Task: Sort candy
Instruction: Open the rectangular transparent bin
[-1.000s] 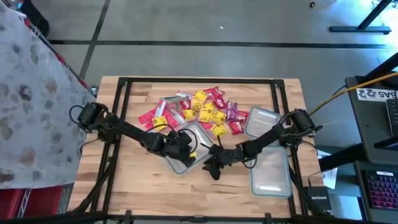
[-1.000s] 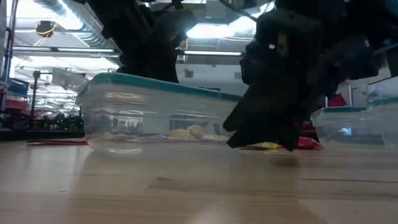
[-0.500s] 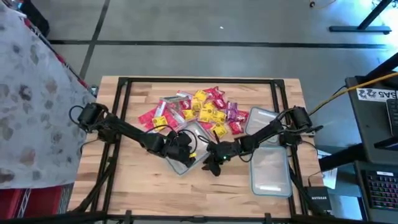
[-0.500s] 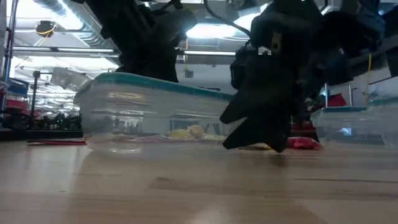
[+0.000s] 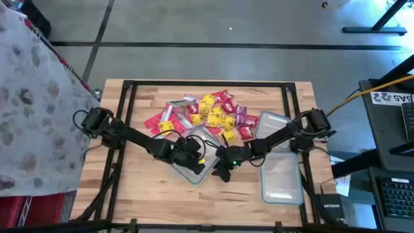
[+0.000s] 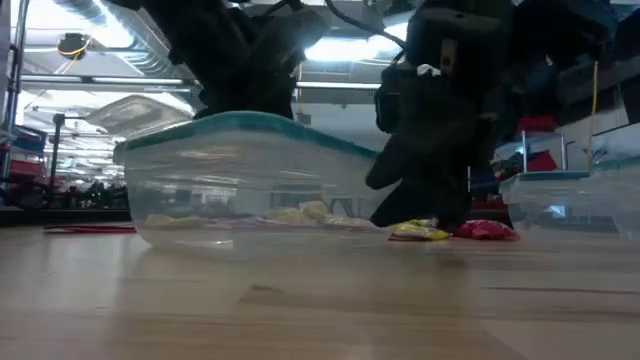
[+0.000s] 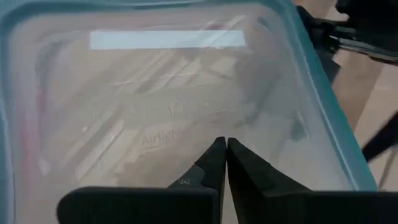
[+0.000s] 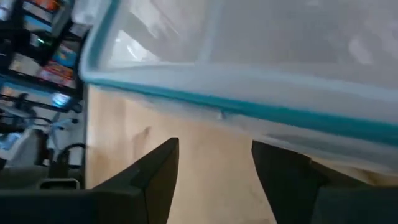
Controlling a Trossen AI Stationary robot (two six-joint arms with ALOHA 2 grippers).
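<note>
The middle container (image 5: 194, 158), a clear tub with a teal rim, sits near the centre of the wooden table (image 5: 129, 194) and serves as the reference here. The candy (image 5: 207, 113), a loose heap of red, yellow, purple and silvery wrapped pieces, lies on the table just beyond this container's far side, spreading from there toward a second clear container (image 5: 272, 126) on the right. A few yellowish pieces show through the middle container's clear wall in the low view, and a yellow piece (image 6: 420, 232) and a red piece (image 6: 485, 230) lie on the wood just beside its right end.

The left gripper (image 5: 187, 155) hangs over the middle container; the left wrist view shows its fingers (image 7: 214, 165) pressed together, clenched on nothing visible, above the container's clear floor. The candy heap lies beyond it, not touching.

The right gripper (image 5: 223, 169) sits just beside the container's near right corner, low to the table. Its fingers (image 8: 155, 174) stand spread apart, released, with bare wood between them and the teal rim directly ahead. The heap lies on the container's other side from it.

A third clear container (image 5: 281, 178) rests further right.
</note>
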